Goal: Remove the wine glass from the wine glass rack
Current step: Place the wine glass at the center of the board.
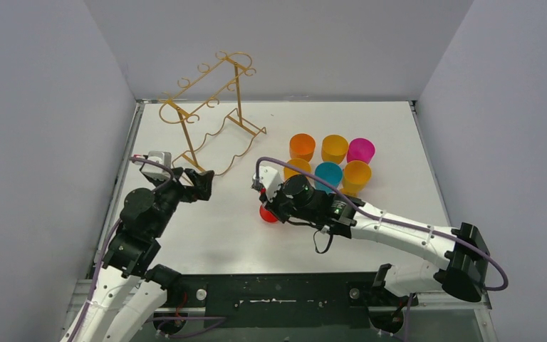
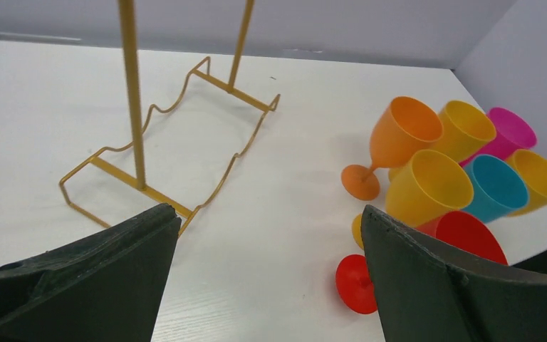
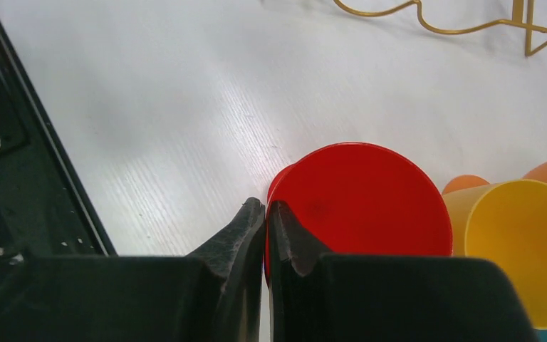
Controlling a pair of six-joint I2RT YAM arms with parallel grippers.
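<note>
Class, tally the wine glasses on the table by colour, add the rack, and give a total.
yellow glasses: 3
orange glass: 1
magenta glass: 1
teal glass: 1
red glass: 1
rack: 1
Total: 8

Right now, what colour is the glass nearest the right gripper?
Red; the glass shows best in the right wrist view.

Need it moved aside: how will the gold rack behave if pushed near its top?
The wine glass rack is thin open wire, so probably light and easily slid. Tall over a narrow base, it would likely tip from a high push.
</note>
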